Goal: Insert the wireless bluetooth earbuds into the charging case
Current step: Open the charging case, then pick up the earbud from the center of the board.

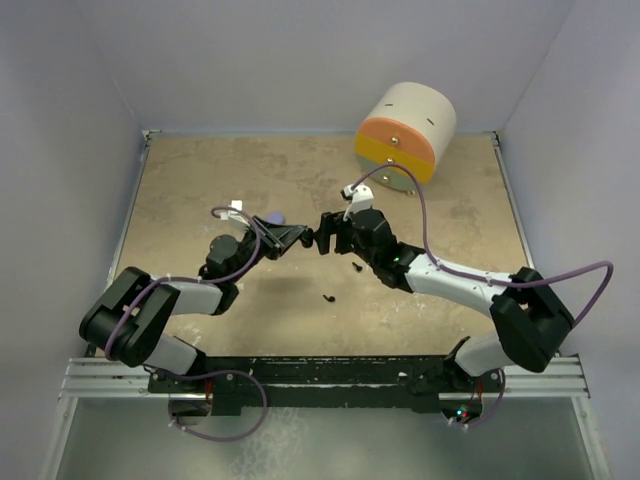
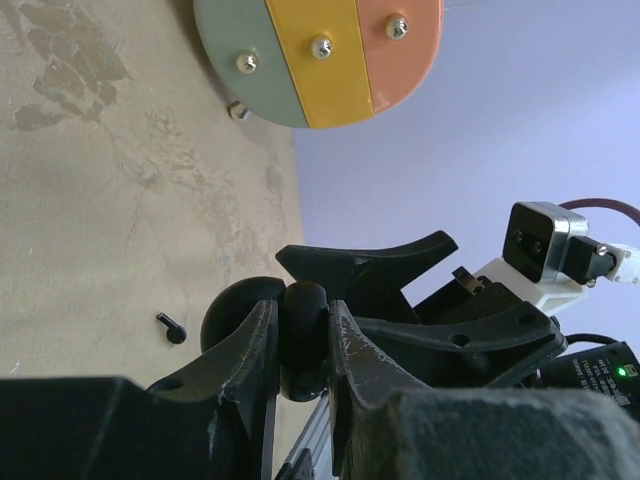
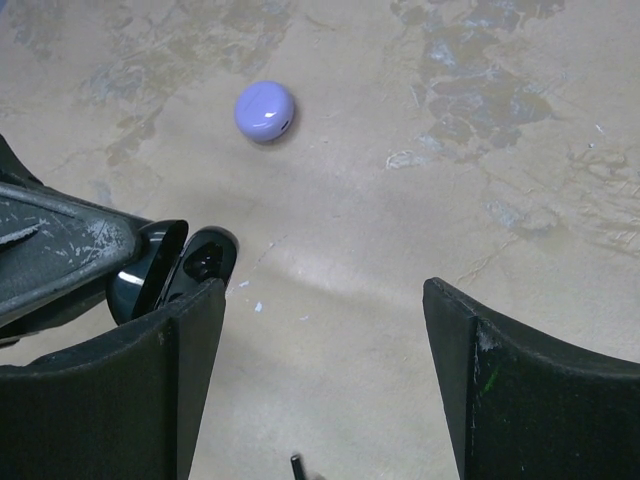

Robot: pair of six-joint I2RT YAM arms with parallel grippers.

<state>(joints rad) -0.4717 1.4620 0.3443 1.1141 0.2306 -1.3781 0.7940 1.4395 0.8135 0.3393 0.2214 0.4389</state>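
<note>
The left gripper (image 1: 298,238) is pinching the black charging case (image 3: 165,275) at mid-frame in the overhead view, and its lid looks open. The right gripper (image 3: 322,330) is hovering beside it, fingers spread, carrying nothing. One black earbud (image 1: 355,266) and another earbud (image 1: 327,297) are lying on the table (image 1: 200,180) just below, so insertion looks yet to begin.

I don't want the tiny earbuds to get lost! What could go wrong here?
1. The black earbud lying on the table is tiny, so the open right gripper might flick it away instead of picking it up.
2. The left gripper pinches the black case, and the right gripper is very close to it. A bump could twist the case or knock it loose.
</note>
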